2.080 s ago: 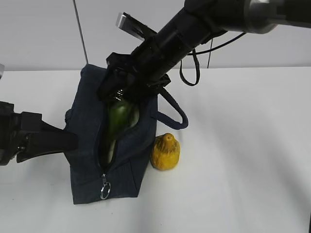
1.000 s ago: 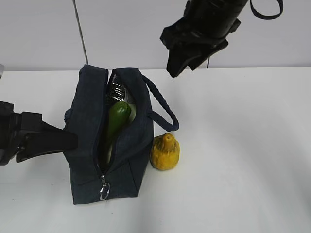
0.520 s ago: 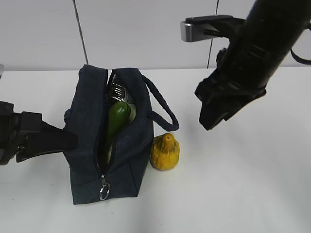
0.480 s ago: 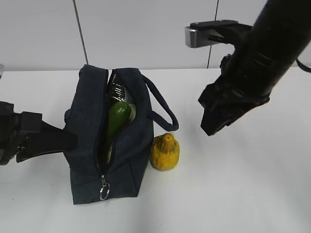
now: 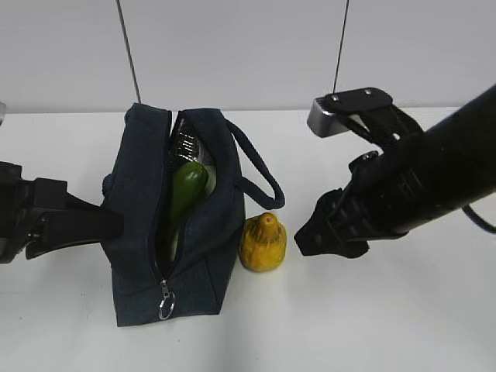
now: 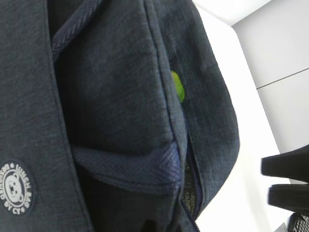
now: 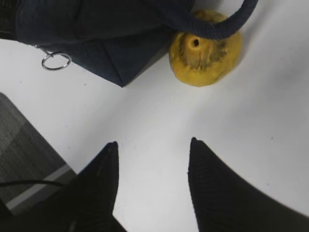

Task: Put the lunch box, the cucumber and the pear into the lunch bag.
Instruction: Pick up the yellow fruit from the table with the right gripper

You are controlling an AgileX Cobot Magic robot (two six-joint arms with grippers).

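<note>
The navy lunch bag (image 5: 139, 194) stands unzipped on the white table, its ring pull (image 5: 167, 308) at the near end. The dark green cucumber (image 5: 186, 194) lies inside the slit and appears as a green sliver (image 6: 177, 87) in the left wrist view. What looks like the silver lunch box shows in the bag's opening above the cucumber. The yellow pear (image 5: 263, 242) sits on the table against the bag's right side, under the strap handle (image 7: 212, 29). My right gripper (image 5: 310, 236) hovers low just right of the pear (image 7: 205, 50), open and empty (image 7: 152, 142). My left gripper (image 5: 116, 225) is shut on the bag's left side fabric (image 6: 120, 121).
A white wall with dark vertical seams (image 5: 128, 50) rises behind the table. In the right wrist view the table's edge runs past a grey floor patch (image 7: 29, 154). Bare tabletop (image 5: 372, 310) spreads right of and in front of the pear.
My right arm has swung from the bag's opening rightwards, ending low beside the pear. The bag, cucumber, pear and left arm have stayed put.
</note>
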